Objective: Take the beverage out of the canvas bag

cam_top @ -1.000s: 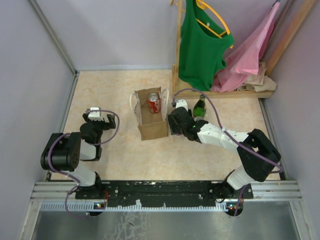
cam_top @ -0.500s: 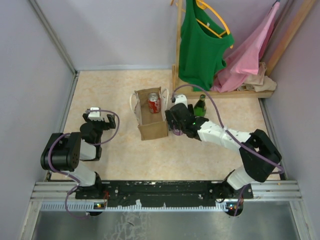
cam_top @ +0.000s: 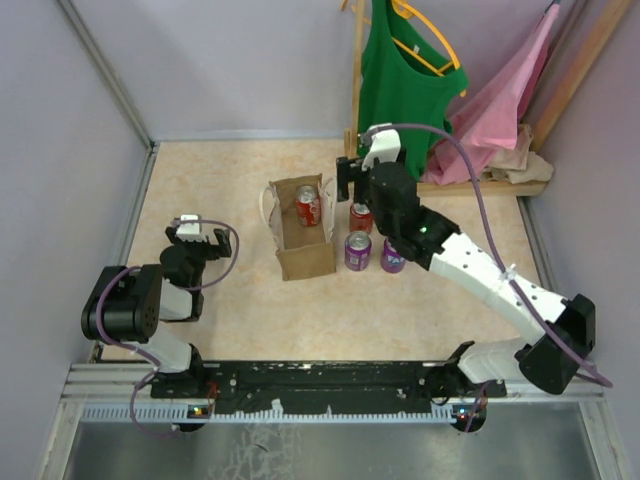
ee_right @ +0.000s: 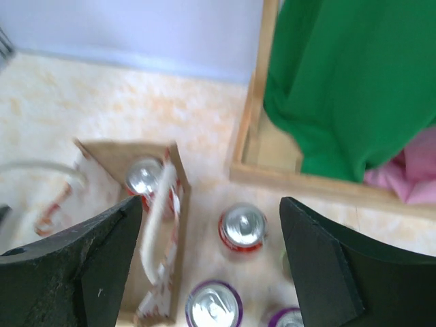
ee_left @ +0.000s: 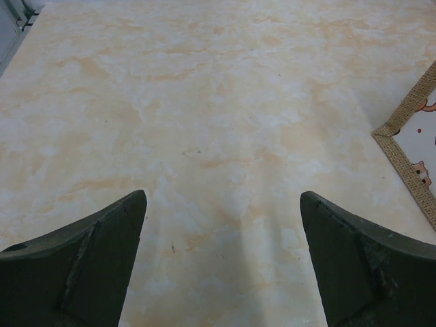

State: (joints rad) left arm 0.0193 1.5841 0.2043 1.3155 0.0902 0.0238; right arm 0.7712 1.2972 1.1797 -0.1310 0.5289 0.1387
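My right claw (ee_right: 210,204) is spread wide and empty, hanging above the gap between the right wall of the canvas bag (cam_top: 305,255) and a red can (ee_right: 242,228). The beverage can (ee_right: 144,176) stands upright in the bag's far end. The bag's white handle (ee_right: 158,225) is blurred, and of the two purple cans (cam_top: 357,250) on the bench (cam_top: 210,170) nearer to me, the right one is cut off in my wrist view. My right arm stretches long from the near right, while my left claw (ee_left: 222,197), also spread and empty, sits low left of the bag on a folded arm.
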